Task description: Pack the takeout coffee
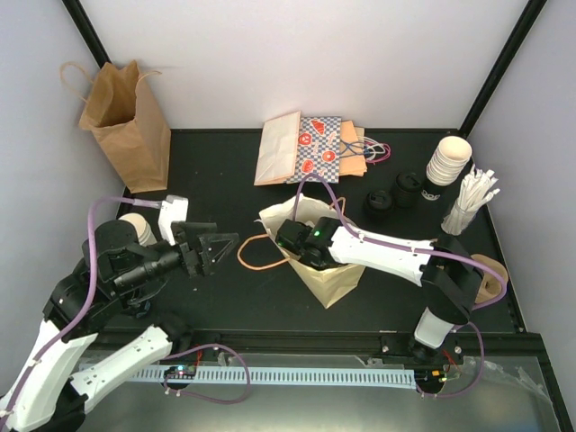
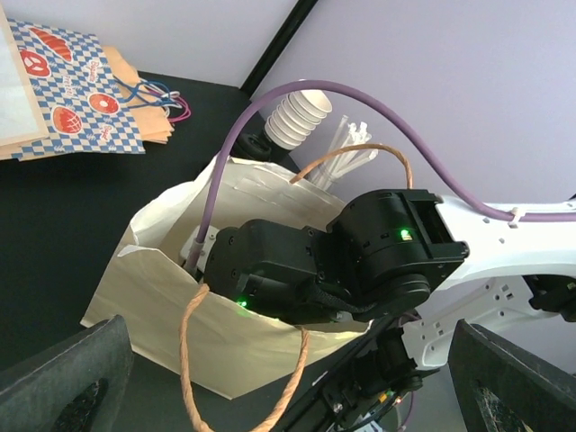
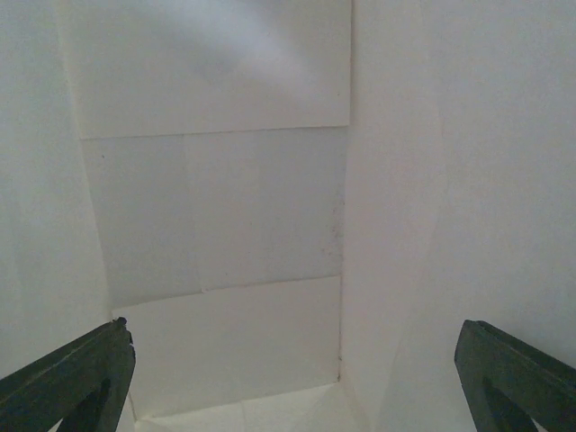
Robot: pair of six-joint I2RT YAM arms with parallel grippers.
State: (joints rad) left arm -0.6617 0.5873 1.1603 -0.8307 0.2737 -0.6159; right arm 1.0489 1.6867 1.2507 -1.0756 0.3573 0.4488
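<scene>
A stack of small white paper cups (image 1: 447, 162) stands at the back right; it also shows in the left wrist view (image 2: 297, 117). One more stack of white cups (image 1: 135, 227) stands by my left arm, partly hidden by it. The cream handled paper bag (image 1: 328, 274) stands open mid-table. My right gripper (image 3: 292, 387) is down inside this bag, jaws wide open, with only bare white bag walls between them. My left gripper (image 1: 216, 247) is open and empty, left of the bag and facing it (image 2: 180, 297).
A brown paper bag (image 1: 126, 126) stands at the back left. Flat printed bags (image 1: 306, 148) lie at the back centre. Black lids (image 1: 393, 193) and a bundle of white sticks (image 1: 470, 202) are at the right. The bag's orange handle (image 1: 256, 256) loops toward my left gripper.
</scene>
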